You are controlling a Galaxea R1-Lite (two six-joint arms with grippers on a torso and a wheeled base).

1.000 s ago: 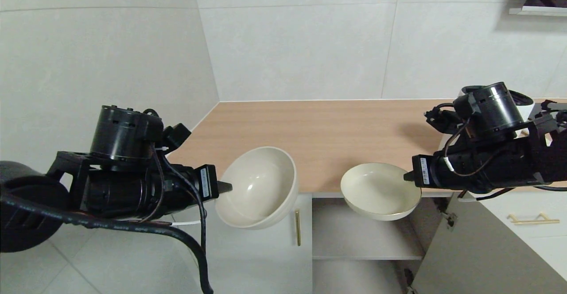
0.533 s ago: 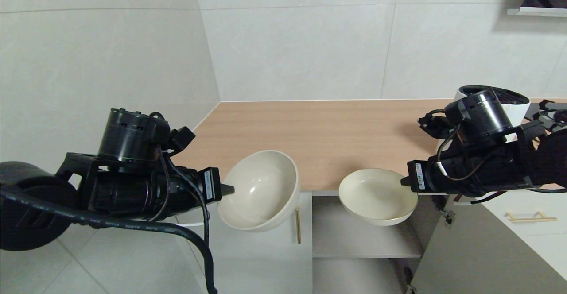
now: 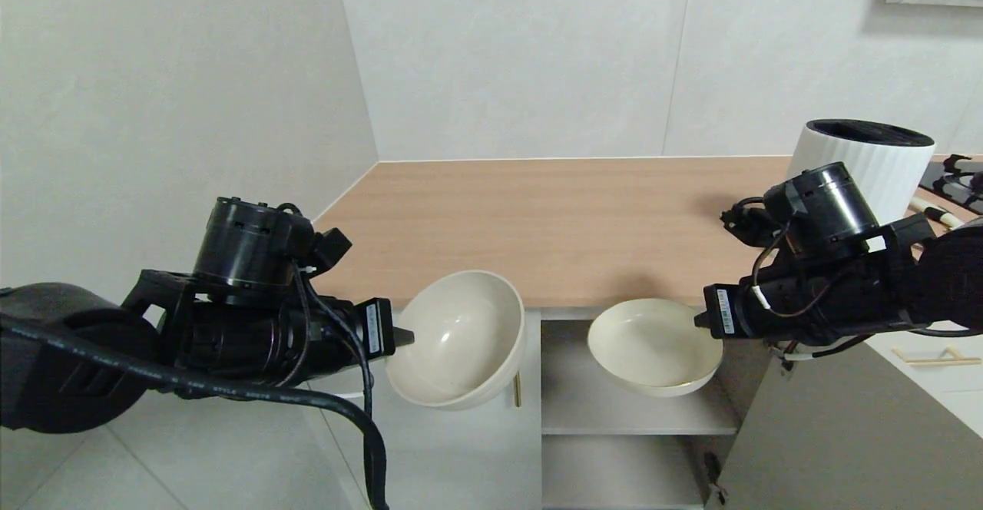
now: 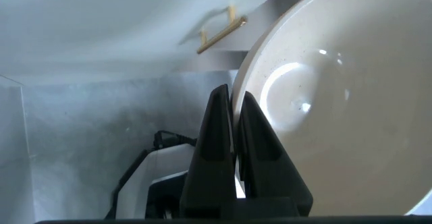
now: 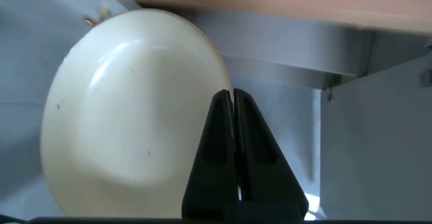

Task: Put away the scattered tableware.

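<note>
Head view, left hand (image 3: 409, 335) pinching sideways-tilted bowl (image 3: 461, 345), right hand (image 3: 698, 317) pinching upright dish (image 3: 649, 342)

Bowls: 2, both cream. 1 deep bowl (image 3: 457, 341), 1 shallow bowl (image 3: 653, 345).
Grippers: 2. Left gripper (image 3: 407, 335) clamped on deep bowl rim, right gripper (image 3: 699, 318) clamped on shallow bowl rim; 1 bowl each.
Counter (image 3: 537, 218): 1, wood top.
Canister (image 3: 883, 164): 1, white, ribbed, on counter.
Cabinet (image 3: 564, 372): 1, open, under counter.
Shelf (image 3: 637, 420): 1 inside cabinet.
Door (image 3: 829, 433): 1, swung open.
Gold handles: 2. 1 vertical handle (image 3: 517, 400), 1 horizontal handle (image 3: 931, 357).
Stove grate (image 3: 964, 172): 1, black.
</note>
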